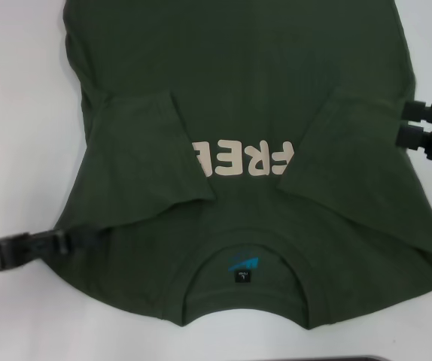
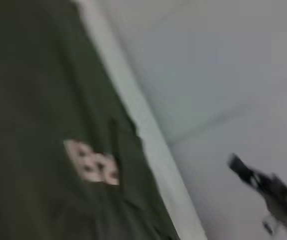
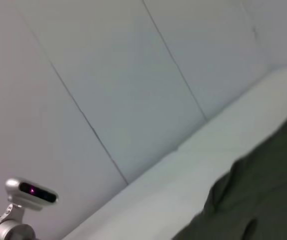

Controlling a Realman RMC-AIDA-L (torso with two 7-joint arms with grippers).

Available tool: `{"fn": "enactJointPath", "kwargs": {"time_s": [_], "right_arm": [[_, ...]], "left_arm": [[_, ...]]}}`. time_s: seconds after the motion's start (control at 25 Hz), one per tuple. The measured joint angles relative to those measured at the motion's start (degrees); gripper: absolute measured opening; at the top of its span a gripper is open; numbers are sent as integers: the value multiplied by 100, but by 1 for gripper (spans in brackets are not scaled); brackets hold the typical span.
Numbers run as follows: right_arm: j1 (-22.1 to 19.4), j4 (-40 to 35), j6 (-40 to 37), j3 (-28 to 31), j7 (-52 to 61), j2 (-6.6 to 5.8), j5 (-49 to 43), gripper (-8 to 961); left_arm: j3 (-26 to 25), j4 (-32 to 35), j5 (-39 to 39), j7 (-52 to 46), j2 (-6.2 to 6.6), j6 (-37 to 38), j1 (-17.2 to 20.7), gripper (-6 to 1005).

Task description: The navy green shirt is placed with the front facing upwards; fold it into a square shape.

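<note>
The table [image 1: 13, 113] is pale and plain, and the navy green shirt [image 1: 238, 98] covers most of it in the head view. The shirt lies flat with its collar [image 1: 246, 289] nearest the robot and its hem running off the far edge of the view. Both sleeves are already turned in over the chest: the right sleeve [image 1: 141, 150] lies as a flap beside the cream lettering [image 1: 242, 159], and the left sleeve [image 1: 351, 143] covers the end of that lettering. A small teal label [image 1: 244, 265] shows inside the collar.

The left gripper [image 1: 99, 239] lies low at the shirt's left edge near the shoulder, its dark fingers reaching onto the cloth. Whether it has pinched the cloth I cannot tell. The right gripper [image 1: 406, 122] sits at the shirt's right edge, level with the lettering; its two fingers are a little apart, with no cloth between them that I can see.

By my reading, the sleeve folds are done and the sides are next, or else the lengthwise fold of collar toward hem. Either way, the next move calls for each gripper to get a firm hold on an edge at matching heights, then lift and carry the cloth over evenly so the folded sleeves do not slip out.
</note>
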Motion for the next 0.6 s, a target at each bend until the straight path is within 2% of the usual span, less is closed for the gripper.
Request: {"fn": "enactJointPath", "kwargs": {"time_s": [0.24, 0.4, 0.6], "right_arm": [[16, 51, -1, 15, 287, -103, -39, 885], [10, 57, 5, 17, 322, -110, -81, 885], [-4, 126, 32, 17, 332, -101, -89, 886]], "left_arm": [[-203, -87, 92, -1670, 120, -332, 202, 841], [-176, -42, 479, -2137, 216, -690, 159, 841], [-169, -61, 722, -2407, 220, -975, 61, 840]]}}
